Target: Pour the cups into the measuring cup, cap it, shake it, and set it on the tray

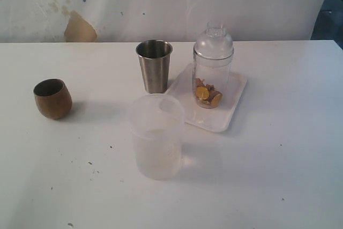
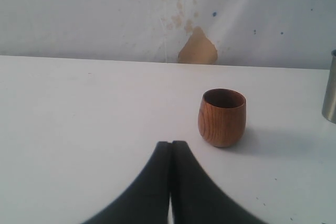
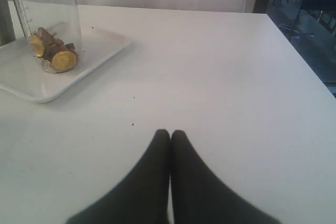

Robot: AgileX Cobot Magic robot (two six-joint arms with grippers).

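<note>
The brown wooden cup [image 1: 52,98] stands upright at the left of the table. The steel tumbler [image 1: 154,66] stands upright near the middle. The clear measuring cup [image 1: 212,71] stands on the white tray [image 1: 236,87] with a domed clear cap [image 1: 213,41] on top and gold coins and brown bits at its bottom. Neither arm shows in the exterior view. My left gripper [image 2: 171,143] is shut and empty, a short way from the wooden cup [image 2: 222,117]. My right gripper [image 3: 170,132] is shut and empty over bare table, apart from the tray [image 3: 21,85] and measuring cup [image 3: 47,24].
A wider frosted plastic cup [image 1: 156,137] stands in front of the steel tumbler and the tray's near corner. A stained white wall runs behind the table's back edge. The steel tumbler [image 2: 330,95] shows at the edge of the left wrist view.
</note>
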